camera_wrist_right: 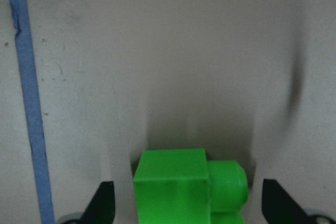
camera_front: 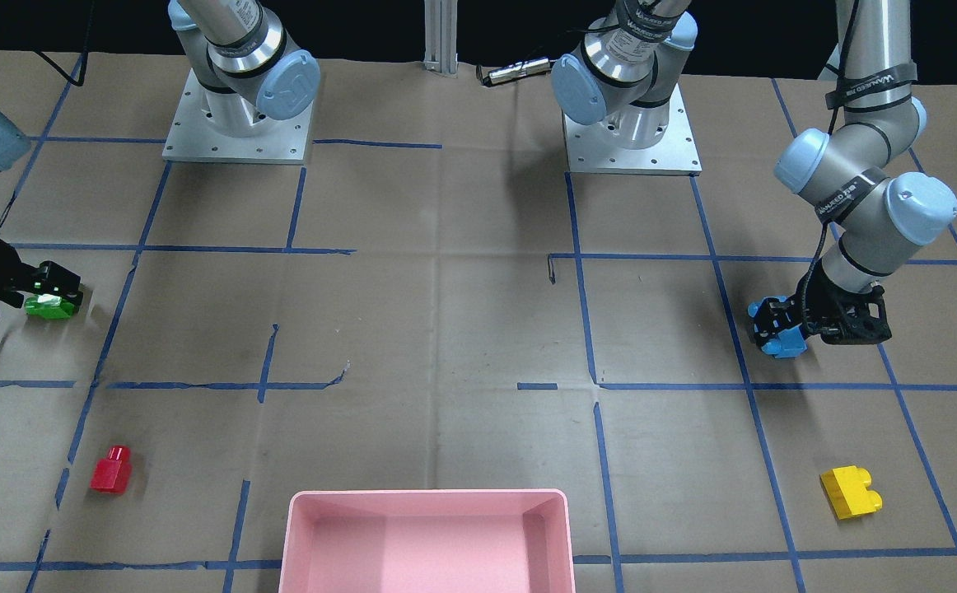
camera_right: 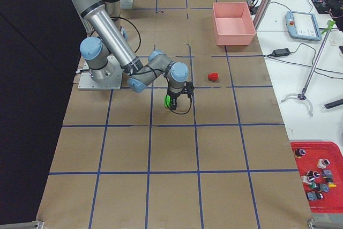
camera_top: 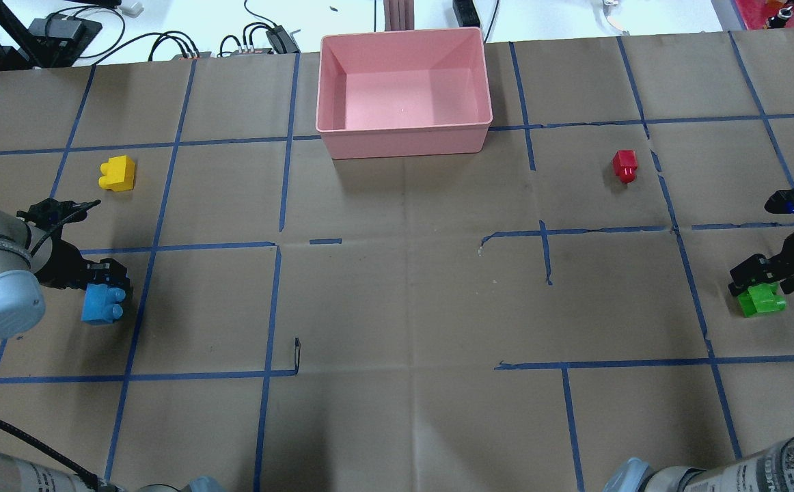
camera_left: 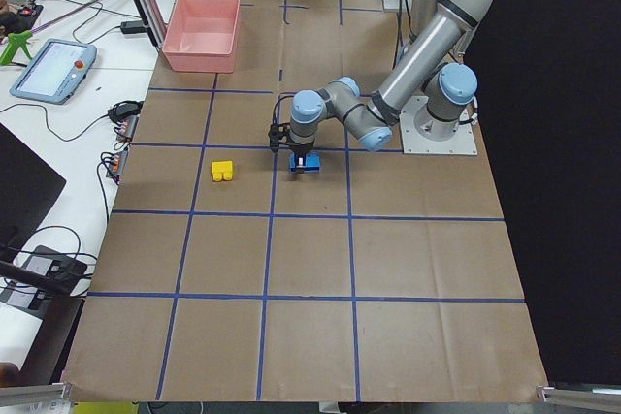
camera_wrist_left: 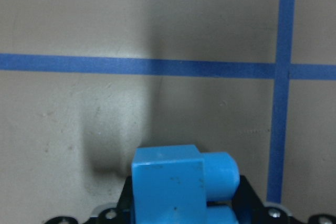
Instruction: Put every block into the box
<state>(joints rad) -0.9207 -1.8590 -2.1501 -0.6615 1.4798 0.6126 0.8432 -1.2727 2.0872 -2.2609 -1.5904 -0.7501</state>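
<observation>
My left gripper [camera_top: 106, 287] is shut on the light blue brick [camera_top: 102, 303] at the table's left side; the left wrist view shows the brick [camera_wrist_left: 173, 187] tight between the jaws. My right gripper [camera_top: 759, 283] is open around the green brick [camera_top: 762, 299], which rests on the table; its fingers [camera_wrist_right: 105, 203] stand apart from the brick [camera_wrist_right: 178, 187]. The red brick [camera_top: 624, 166] lies far right of the pink box [camera_top: 404, 137]. The yellow brick [camera_top: 117, 173] lies far left of the box, beyond my left gripper. The box holds nothing.
Brown paper with blue tape lines covers the table. The two arm bases [camera_front: 238, 123] [camera_front: 632, 123] stand on the robot's side. Cables and a tablet [camera_left: 53, 70] lie beyond the table's far edge.
</observation>
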